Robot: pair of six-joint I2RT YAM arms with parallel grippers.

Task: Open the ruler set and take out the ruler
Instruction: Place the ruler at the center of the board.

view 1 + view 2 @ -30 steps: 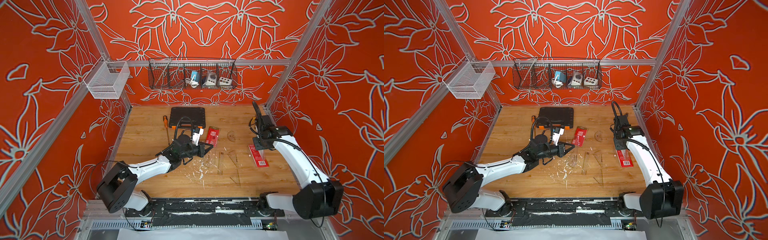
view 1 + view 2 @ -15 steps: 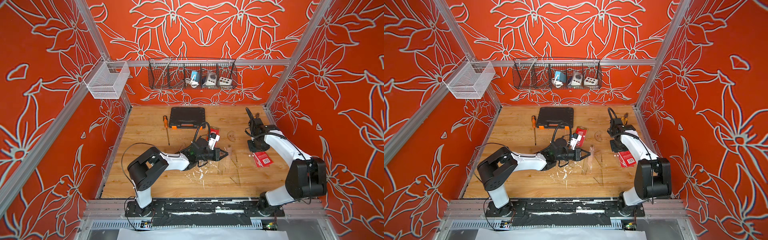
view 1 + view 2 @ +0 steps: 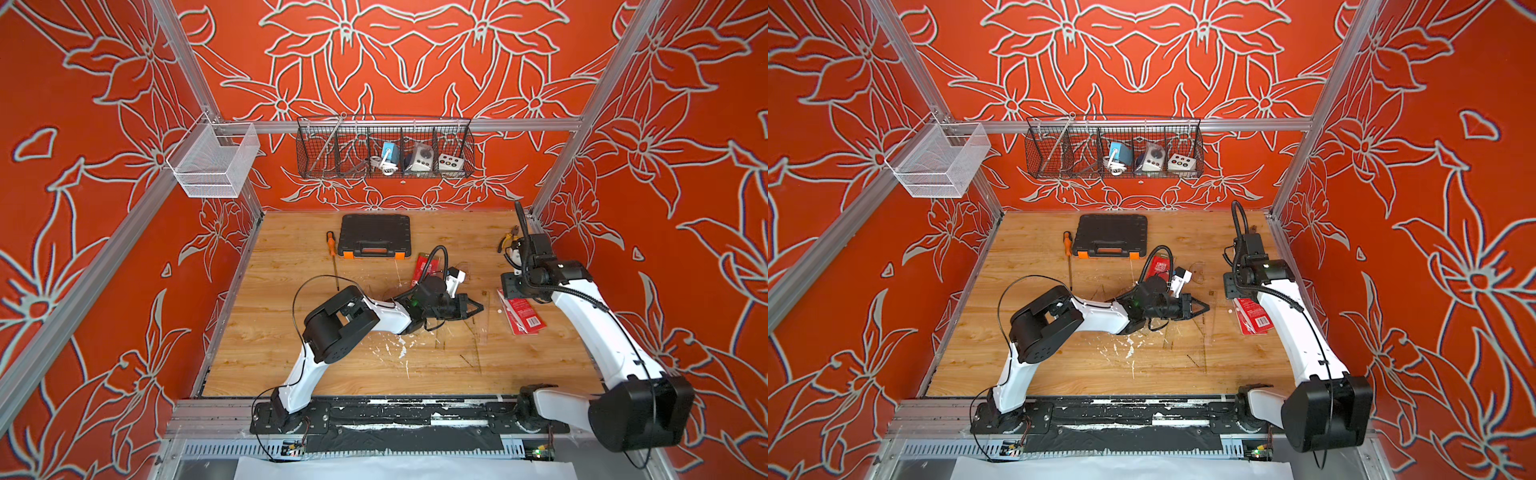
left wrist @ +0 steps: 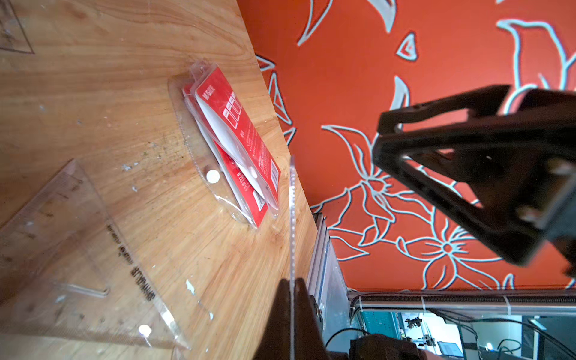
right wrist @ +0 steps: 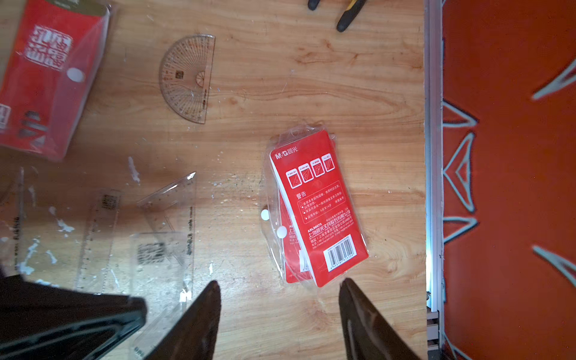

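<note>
Protractor [image 5: 188, 78] (clear plastic) lies near ruler set [image 5: 318, 205].

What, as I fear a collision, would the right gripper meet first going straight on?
Probably the barcode end of the clear plastic pouch with red cards, lying on the wooden table; depth is unclear.
</note>
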